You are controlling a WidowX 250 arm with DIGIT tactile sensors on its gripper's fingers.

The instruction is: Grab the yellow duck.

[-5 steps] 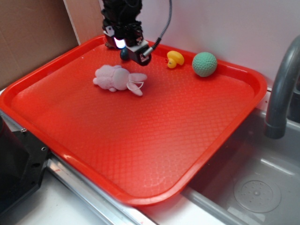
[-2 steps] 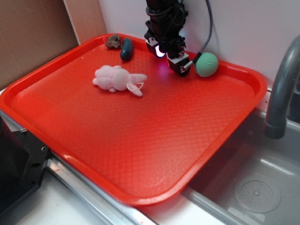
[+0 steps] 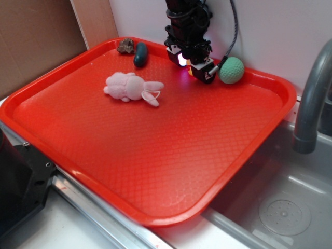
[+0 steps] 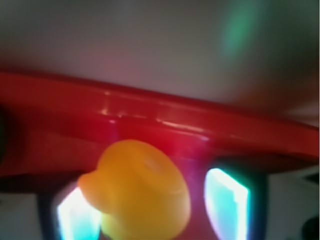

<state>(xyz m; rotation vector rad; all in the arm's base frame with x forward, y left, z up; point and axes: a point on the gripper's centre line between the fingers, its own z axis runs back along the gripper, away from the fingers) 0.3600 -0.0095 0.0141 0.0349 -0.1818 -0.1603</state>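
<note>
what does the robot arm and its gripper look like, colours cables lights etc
The arm is black, built of blocky dark segments. A thin grey cable loops down its side to the gripper, which is black too with a small pale block at its tip. A bright white-pink light glows on it. In the wrist view the finger pads shine pale cyan-white.

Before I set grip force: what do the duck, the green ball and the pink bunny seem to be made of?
Yellow duck: smooth, rounded, with an orange-red beak, probably soft rubber or vinyl; the wrist view is too blurred to confirm gloss. Green ball: matte, finely dimpled surface, likely foam or rubber. Pink bunny: fuzzy with floppy ears, looks like plush fabric.
</note>
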